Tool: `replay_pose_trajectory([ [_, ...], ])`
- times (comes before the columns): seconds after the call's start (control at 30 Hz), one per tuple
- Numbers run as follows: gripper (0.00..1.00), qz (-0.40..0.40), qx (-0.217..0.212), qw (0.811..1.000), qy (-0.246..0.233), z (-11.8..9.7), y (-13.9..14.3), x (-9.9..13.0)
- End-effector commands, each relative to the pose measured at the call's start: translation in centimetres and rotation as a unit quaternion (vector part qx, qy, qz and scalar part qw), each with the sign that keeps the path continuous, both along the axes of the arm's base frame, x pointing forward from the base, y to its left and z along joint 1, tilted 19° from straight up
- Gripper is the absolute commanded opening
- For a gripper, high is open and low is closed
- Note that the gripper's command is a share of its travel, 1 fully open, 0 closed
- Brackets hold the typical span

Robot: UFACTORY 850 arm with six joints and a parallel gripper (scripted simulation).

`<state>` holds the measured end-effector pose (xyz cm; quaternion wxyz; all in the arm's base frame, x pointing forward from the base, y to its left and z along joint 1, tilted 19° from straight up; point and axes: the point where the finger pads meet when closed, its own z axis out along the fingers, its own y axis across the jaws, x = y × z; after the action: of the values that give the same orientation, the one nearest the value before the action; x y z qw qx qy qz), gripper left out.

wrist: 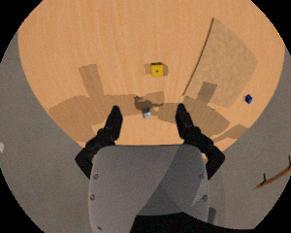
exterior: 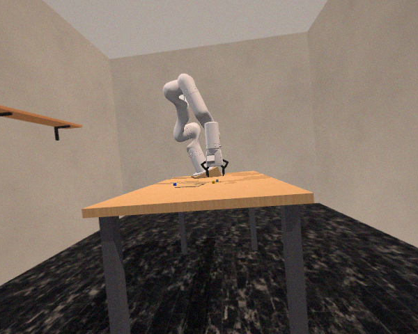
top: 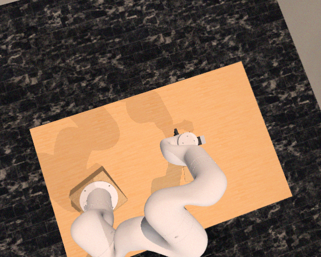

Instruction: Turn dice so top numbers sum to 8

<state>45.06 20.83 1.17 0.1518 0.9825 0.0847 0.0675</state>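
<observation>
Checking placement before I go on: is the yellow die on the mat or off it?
Off. In the wrist view the yellow die sits on bare table, apart from the mat.

White arm, black fingers, orange-tan table on a dark marbled floor

The arm (exterior: 187, 108) is plain white, its gripper (wrist: 148, 119) body grey with black fingers. The table (top: 238, 116) is light orange wood with a fine grain, on grey legs (exterior: 115, 273). In the wrist view a yellow die (wrist: 157, 70) sits at twelve o'clock from the fingers, a blue die (wrist: 248, 99) at three o'clock, and a small pale die (wrist: 145, 113) between the fingertips, its markings too small to read. The mat (wrist: 226, 65) is a duller tan than the table, finely speckled. The floor (top: 99, 55) is black, mottled with pale grey. The walls (exterior: 364, 125) are beige; the shelf (exterior: 29, 115) is orange wood on black brackets.
</observation>
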Motion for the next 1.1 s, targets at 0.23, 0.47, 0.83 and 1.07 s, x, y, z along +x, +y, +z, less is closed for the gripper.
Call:
replay_pose_trajectory([
  [0.23, 1.00, 0.000, 0.000, 1.000, -0.001, 0.4, 0.2, 0.0],
  [0.47, 1.00, 0.000, 0.000, 1.000, -0.001, 4.0, 1.3, -0.6],
  [0.83, 1.00, 0.000, 0.000, 1.000, -0.001, 10.3, 3.2, -1.7],
  [1.07, 1.00, 0.000, 0.000, 1.000, -0.001, 10.8, 3.3, -1.8],
])
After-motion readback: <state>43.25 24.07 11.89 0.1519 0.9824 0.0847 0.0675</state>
